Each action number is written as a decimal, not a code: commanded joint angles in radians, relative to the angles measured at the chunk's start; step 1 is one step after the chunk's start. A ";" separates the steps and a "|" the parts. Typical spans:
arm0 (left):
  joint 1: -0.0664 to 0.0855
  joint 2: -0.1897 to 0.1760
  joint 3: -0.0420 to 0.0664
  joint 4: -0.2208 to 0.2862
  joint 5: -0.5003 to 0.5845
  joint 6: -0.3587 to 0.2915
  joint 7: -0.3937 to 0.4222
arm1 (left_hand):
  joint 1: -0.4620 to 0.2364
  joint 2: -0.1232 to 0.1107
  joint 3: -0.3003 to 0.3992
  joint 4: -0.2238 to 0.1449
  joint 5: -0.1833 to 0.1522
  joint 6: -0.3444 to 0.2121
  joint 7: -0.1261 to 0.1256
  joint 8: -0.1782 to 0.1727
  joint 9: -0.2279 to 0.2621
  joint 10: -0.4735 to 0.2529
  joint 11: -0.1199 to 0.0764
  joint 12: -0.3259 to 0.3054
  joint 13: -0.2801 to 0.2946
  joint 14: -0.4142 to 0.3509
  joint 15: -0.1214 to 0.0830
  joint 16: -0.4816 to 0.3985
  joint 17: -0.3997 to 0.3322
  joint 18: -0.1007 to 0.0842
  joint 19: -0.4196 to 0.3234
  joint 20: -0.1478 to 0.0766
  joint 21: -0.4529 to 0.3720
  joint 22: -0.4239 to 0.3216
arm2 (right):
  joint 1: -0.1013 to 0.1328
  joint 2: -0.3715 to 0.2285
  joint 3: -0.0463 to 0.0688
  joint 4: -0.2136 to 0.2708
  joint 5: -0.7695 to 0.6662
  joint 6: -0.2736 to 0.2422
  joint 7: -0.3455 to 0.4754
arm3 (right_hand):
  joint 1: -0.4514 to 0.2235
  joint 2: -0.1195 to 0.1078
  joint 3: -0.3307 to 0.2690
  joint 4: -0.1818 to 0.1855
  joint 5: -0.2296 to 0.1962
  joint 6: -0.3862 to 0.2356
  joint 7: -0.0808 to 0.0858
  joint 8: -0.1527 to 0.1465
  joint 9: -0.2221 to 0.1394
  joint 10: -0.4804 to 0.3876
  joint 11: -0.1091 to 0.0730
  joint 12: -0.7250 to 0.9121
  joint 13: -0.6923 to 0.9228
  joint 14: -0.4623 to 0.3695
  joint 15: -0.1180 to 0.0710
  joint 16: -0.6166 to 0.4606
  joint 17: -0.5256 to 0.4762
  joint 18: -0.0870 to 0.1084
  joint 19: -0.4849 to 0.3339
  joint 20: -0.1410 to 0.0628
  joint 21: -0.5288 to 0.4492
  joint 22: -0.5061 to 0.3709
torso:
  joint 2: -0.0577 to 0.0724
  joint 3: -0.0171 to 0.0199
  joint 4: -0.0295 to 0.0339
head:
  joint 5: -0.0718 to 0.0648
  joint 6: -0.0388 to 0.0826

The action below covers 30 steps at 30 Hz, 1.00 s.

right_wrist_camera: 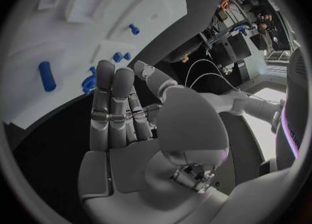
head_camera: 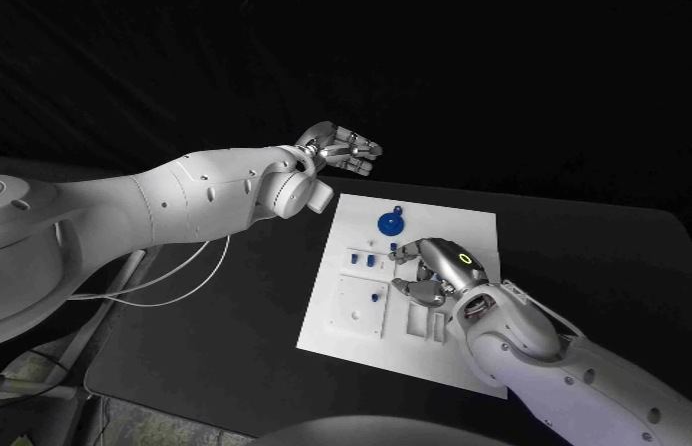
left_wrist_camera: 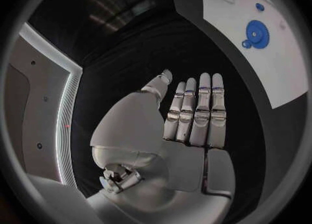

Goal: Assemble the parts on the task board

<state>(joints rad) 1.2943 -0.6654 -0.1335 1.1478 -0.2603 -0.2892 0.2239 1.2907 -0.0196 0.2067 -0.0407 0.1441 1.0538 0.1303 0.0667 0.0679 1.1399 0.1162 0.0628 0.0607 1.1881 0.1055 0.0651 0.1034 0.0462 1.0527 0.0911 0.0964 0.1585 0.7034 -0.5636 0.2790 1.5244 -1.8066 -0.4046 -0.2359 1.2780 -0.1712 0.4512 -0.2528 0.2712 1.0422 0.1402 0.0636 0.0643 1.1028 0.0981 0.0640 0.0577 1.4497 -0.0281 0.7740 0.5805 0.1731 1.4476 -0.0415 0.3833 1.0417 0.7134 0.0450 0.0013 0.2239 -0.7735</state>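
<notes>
- Two hands doing very different things right now. The right hand [head_camera: 437,269] is hovering low over the middle of the task board [head_camera: 462,221], fingers [right_wrist_camera: 112,95] bent and curling toward the thumb. I can't see anything actually pinched in it, though the fingertips are sitting right by some of the small blue parts [right_wrist_camera: 88,83] in the right wrist view, so can't tell for sure if it's touching one.
- Left hand [head_camera: 343,152] is hanging up beyond the board's far-left corner, off the board completely. Left wrist view is showing its fingers [left_wrist_camera: 197,110] stretched out flat side by side, palm bare, holding nothing.
- Out on the board itself: the blue gear [head_camera: 389,222] is lying flat near the far edge, with a smaller blue bit touching its side.
- A few small blue pieces [head_camera: 369,260] are sitting in a row around the board's middle, just left of the right hand.
- White raised block [head_camera: 361,306] is taking up the near-left part of the board.
- Everything's resting on the black table [head_camera: 245,336].
</notes>
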 commanded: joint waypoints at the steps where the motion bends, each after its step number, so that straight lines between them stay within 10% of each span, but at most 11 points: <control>1: 0.001 -0.004 0.001 0.001 0.005 0.009 0.018 | 0.001 0.000 -0.004 0.003 -0.005 -0.001 0.001 -0.002 -0.001 0.001 0.004 -0.003 -0.001 0.000 0.002 -0.002 0.001 0.005 0.002 0.000 0.006 -0.001 | 0.013 -0.032 0.026 0.038 0.031 0.086 -0.031 | -0.011 0.001 0.013 0.000 0.002 0.007 -0.005 -0.001 -0.001 0.013 -0.004 0.001 0.001 -0.004 0.002 0.009 0.002 0.004 0.006 -0.003 -0.003 0.007 | -0.001 0.0003 -0.0018 | -0.008 0.006; 11: 0.001 -0.008 0.001 0.000 0.005 0.012 0.025 | -0.001 -0.002 -0.005 0.002 -0.010 -0.001 0.002 -0.002 -0.001 0.002 0.004 -0.003 -0.001 0.000 0.002 -0.002 0.001 0.004 0.002 0.000 0.006 -0.003 | 0.067 -0.102 0.060 0.023 0.013 0.222 -0.056 | 0.025 -0.002 -0.100 0.023 -0.005 -0.013 -0.018 -0.001 -0.001 -0.026 -0.002 0.003 0.001 -0.014 0.006 -0.001 -0.005 -0.014 -0.009 -0.002 -0.027 0.017 | -0.003 -0.0034 -0.0053 | -0.015 0.016; 30: 0.001 0.017 0.001 -0.016 0.010 0.014 0.026 | -0.002 0.000 -0.008 0.003 -0.011 -0.001 0.002 -0.002 -0.001 0.002 0.004 -0.003 -0.001 0.001 0.002 -0.002 0.001 0.004 0.002 0.000 0.007 -0.005 | 0.078 -0.092 0.044 -0.059 -0.088 0.330 -0.092 | 0.058 -0.004 -0.144 0.107 -0.132 -0.016 -0.049 -0.001 -0.001 -0.028 -0.003 0.006 0.001 -0.013 0.008 0.000 -0.010 -0.019 0.009 0.001 -0.066 0.003 | -0.001 -0.0014 -0.0033 | -0.013 0.016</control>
<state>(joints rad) 1.2941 -0.6514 -0.1336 1.1317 -0.2579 -0.2881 0.2356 1.2907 -0.0196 0.2034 -0.0374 0.1385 1.0538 0.1303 0.0668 0.0679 1.1399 0.1162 0.0628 0.0607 1.1881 0.1055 0.0651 0.1034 0.0462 1.0527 0.0911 0.1004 0.1546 0.7814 -0.6580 0.3243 1.4672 -1.8616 -0.1163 -0.3188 1.3321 -0.1817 0.3019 -0.1454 0.1354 1.0216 0.0927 0.0635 0.0644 1.0712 0.0944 0.0681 0.0586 1.4363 -0.0162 0.7762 0.5709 0.1598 1.4494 -0.0396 0.3222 1.0449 0.7119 0.0434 -0.0008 0.2089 -0.7572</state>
